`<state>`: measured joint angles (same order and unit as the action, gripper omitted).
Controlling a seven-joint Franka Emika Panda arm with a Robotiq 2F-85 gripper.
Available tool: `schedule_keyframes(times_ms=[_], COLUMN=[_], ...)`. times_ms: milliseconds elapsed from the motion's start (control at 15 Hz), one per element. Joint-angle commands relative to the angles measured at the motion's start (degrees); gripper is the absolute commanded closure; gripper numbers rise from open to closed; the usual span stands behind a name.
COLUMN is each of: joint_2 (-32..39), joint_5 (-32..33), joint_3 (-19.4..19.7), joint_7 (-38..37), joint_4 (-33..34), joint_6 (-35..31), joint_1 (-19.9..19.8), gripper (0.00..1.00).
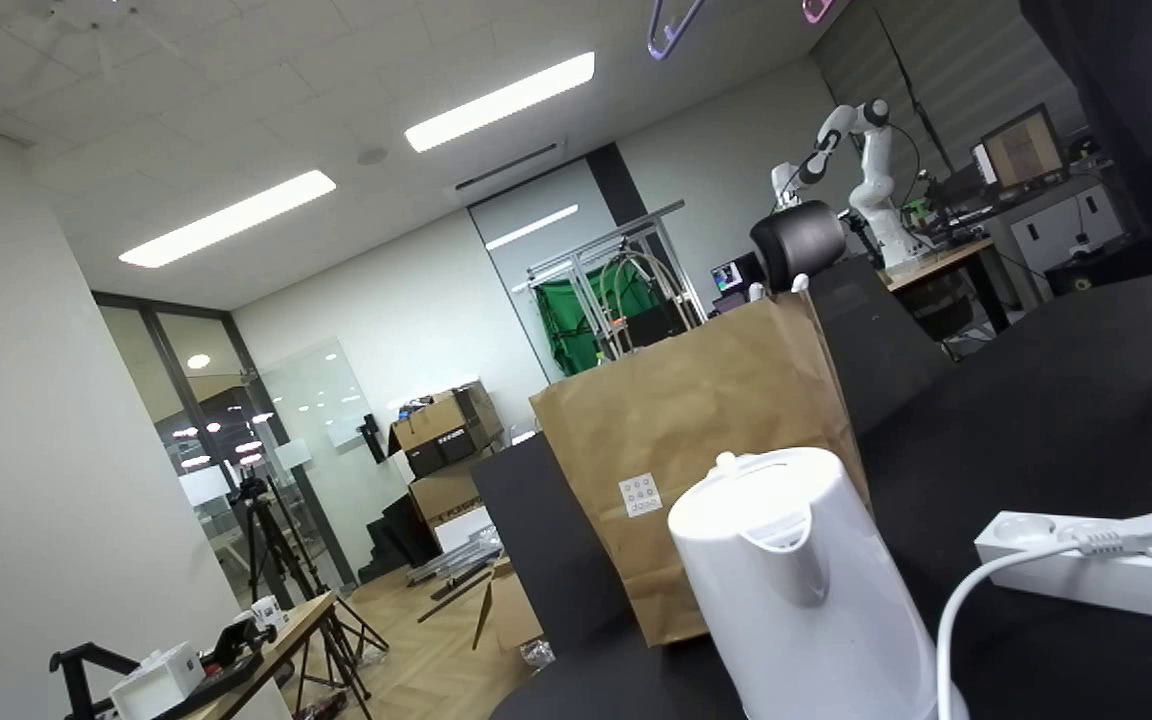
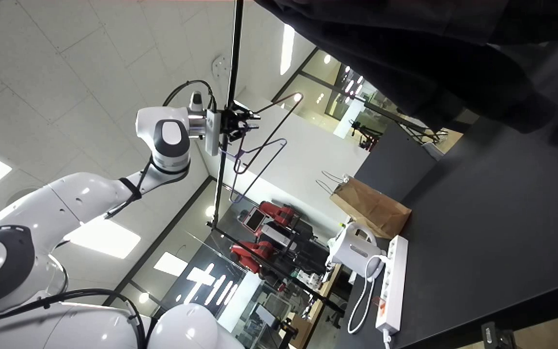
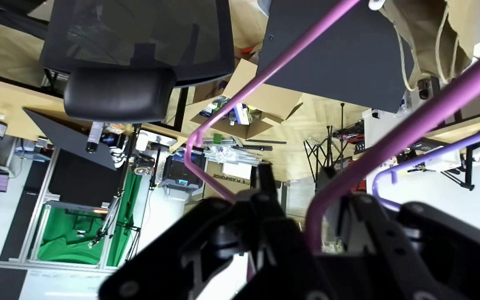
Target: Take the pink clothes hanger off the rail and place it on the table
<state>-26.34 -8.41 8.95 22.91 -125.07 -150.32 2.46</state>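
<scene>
The pink clothes hanger (image 3: pixel 411 130) was up at the jaws, well above the table (image 2: pixel 477 218). In the wrist view its near bend lay across the gap between the jaws, closer to one of them, while its far bend showed beyond the opposite one, the rod running out of sight behind it. In an exterior view the frame, dark red there, fanned outward from the jaws, away from the arm (image 2: pixel 78 201). The hook was hidden around the gripper (image 2: pixel 255 121), so I could not tell whether it sat on the rail (image 2: pixel 236 43). The jaws stood spread, background showing between their tips; whether either touched the rod could not be made out.

A purple hanger (image 3: pixel 465 143) hung just beside the pink one, its top reaching to the rail. Lower down, on the table, a brown paper bag (image 2: pixel 371 206) stood upright in both exterior views, with a white kettle (image 2: pixel 354 252) just beside it. A white power strip (image 2: pixel 395 286) lay near the kettle, a white cable (image 1: pixel 945 660) plugged into it. Dark cloth (image 2: pixel 405 58) hung over part of the table.
</scene>
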Motion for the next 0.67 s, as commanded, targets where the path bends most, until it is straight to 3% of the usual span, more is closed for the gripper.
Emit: schedule_keyframes(times_ms=[0,133,600], joint_2=[-0.64,-0.84,-2.30], joint_5=[2.33,2.81,3.89], joint_3=[-0.62,-0.60,-0.17], joint_7=[-2.94,-3.16,-3.56], joint_4=[-0.58,-0.79,0.31], joint_6=[-1.21,-1.97,-0.51], joint_1=[-0.59,-0.68,-0.80], gripper=[0.95,1.00,0.99])
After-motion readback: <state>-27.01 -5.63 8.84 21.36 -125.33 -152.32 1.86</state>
